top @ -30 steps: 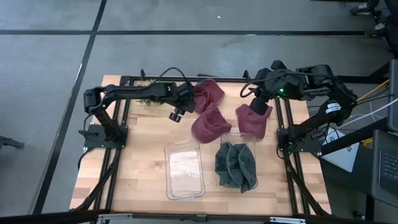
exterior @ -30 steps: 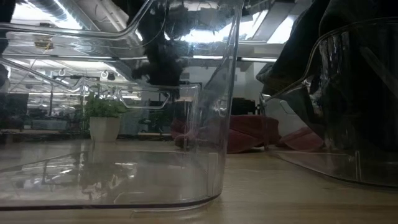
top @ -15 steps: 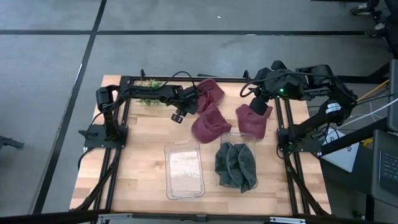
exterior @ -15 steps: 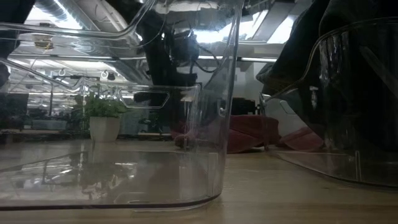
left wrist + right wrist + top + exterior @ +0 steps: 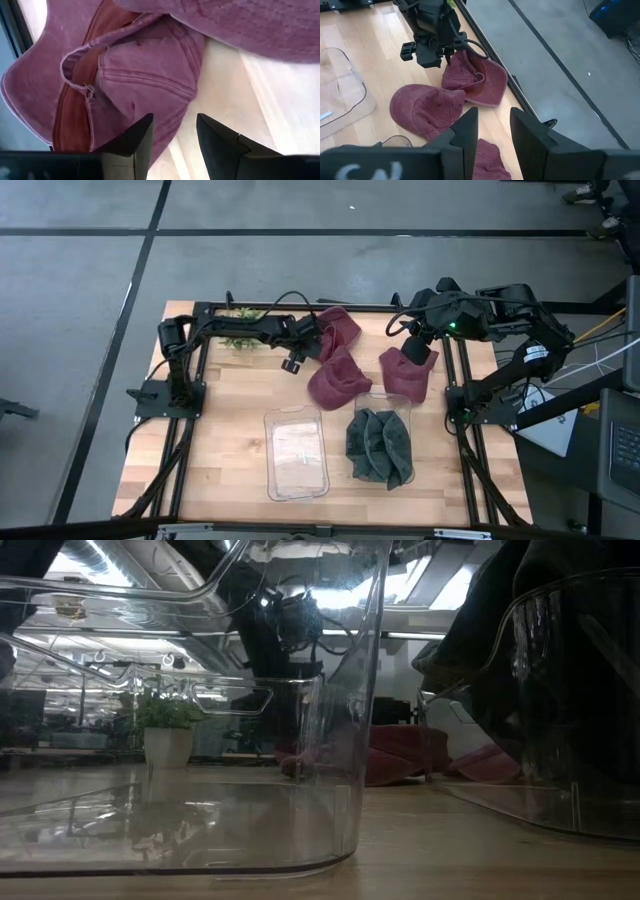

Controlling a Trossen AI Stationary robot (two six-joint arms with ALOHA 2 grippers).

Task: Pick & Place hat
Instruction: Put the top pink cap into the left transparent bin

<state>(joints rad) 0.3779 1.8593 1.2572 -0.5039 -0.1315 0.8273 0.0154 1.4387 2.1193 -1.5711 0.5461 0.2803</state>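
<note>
Hat, maroon, lies upturned at the table's far edge. Left gripper hangs just above it, fingers spread: approach step. Next: descend, pinch the fabric. Right gripper waits spread, empty.

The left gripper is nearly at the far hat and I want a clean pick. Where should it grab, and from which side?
Grip the far hat at its upturned edge, where the band and rim stand up from the table. It lies opening-up, so the left gripper, fingers open, could likely straddle that edge, coming from above.
</note>
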